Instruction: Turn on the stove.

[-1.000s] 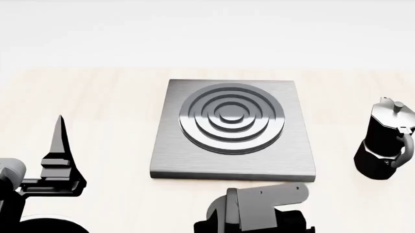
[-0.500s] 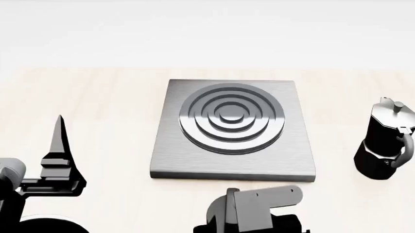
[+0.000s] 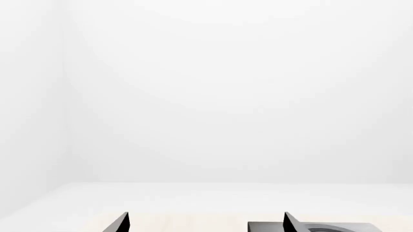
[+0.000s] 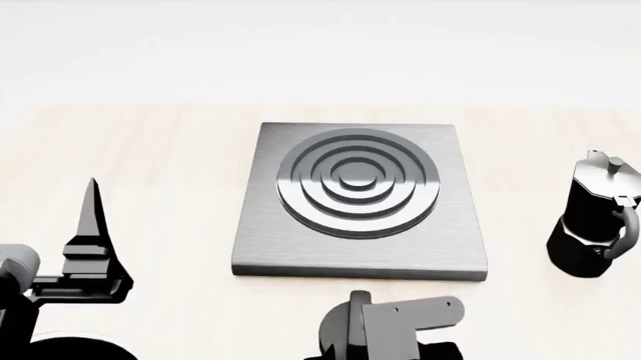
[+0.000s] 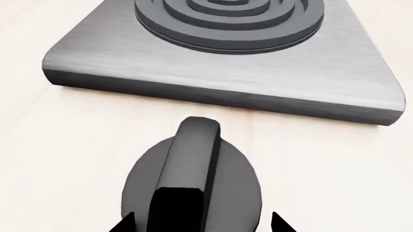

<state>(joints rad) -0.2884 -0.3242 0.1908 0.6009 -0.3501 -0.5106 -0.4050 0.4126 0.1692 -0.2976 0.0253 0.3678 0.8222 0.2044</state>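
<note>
The left tool hangs over the pale wooden surface, well to the left of the stove, its dark fingers pointing away from the robot. In the left wrist view two fingertips stand clearly apart with nothing between them, so it is wide.

The stove, a brushed-grey slab with a raised burner of concentric rings, lies flat at the middle of the surface.

Just in front of the stove's near edge sits its black round knob, its ridge pointing toward the slab. The right tool is right at the knob, tips showing on either side of it; I cannot tell whether they grip it.

Well right of the stove stands a black moka pot, upright.
</note>
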